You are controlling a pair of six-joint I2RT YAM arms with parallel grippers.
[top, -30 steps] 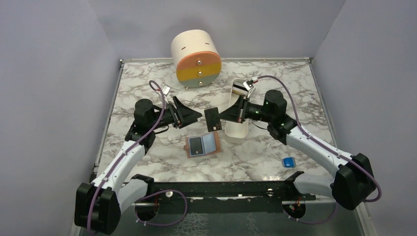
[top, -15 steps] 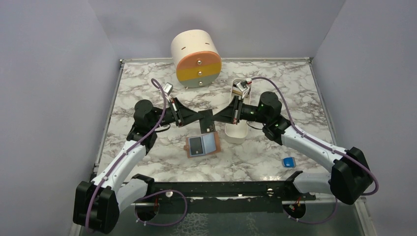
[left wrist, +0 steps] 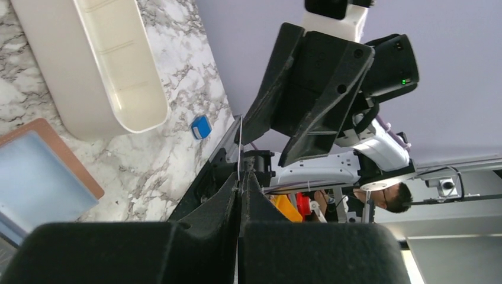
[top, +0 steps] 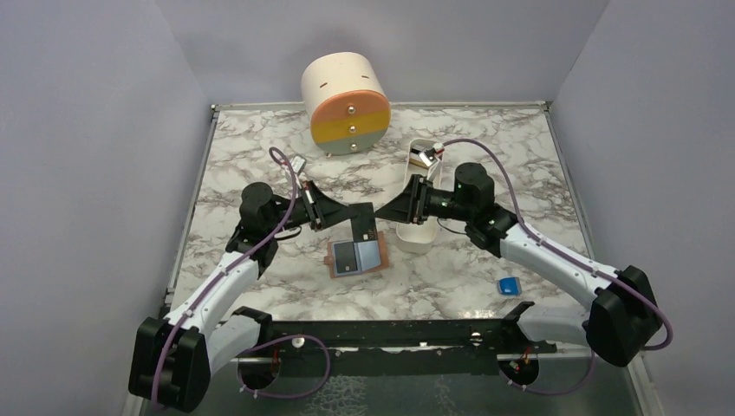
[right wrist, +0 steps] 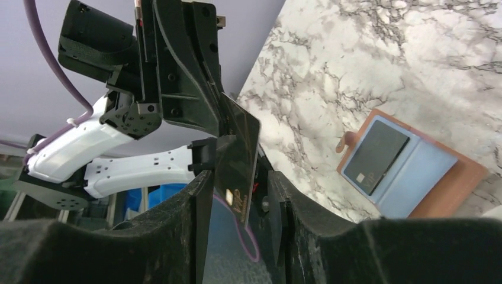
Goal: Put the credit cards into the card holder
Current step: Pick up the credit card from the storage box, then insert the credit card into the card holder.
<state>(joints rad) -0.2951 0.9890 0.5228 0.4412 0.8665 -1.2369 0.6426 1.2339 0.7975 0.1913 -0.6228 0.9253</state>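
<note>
A black credit card (top: 366, 222) hangs on edge above the table, with my left gripper (top: 352, 211) shut on its left end. In the left wrist view the card (left wrist: 240, 142) shows as a thin edge sticking out past the closed fingertips (left wrist: 248, 184). My right gripper (top: 382, 211) is open around the card's other end; the card (right wrist: 240, 151) stands between its pads with a gap on both sides. The tan card holder (top: 376, 269) lies open just below, light-blue faces up, with a dark card (top: 345, 256) lying on its left face.
A long white tray (top: 414, 236) lies under the right gripper. A small blue block (top: 508, 284) sits at the near right. A round cream drum with orange, yellow and grey bands (top: 345, 102) stands at the back. Walls enclose the marble table.
My left gripper came in from the left and shut on the black card. My right gripper, which had carried the card, has opened its jaws around it.
</note>
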